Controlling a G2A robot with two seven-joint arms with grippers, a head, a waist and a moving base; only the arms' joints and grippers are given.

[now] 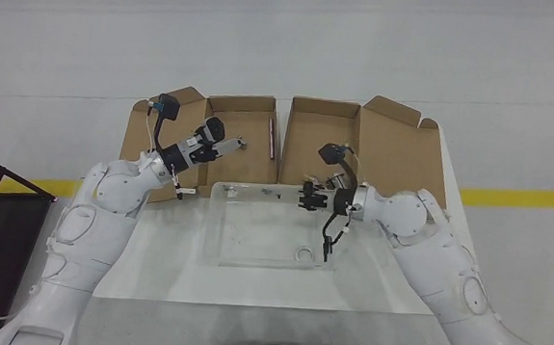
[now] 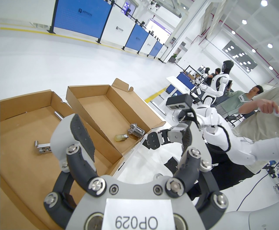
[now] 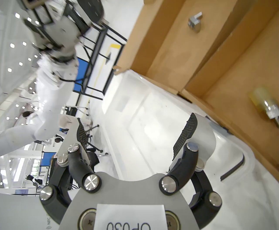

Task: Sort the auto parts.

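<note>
Yellowish part (image 3: 262,102) is blurred, perhaps metal-capped.

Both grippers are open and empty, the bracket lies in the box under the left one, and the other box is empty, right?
No: the other box holds a yellowish part and a round metal part, as the left wrist view shows. The rest is right.
</note>
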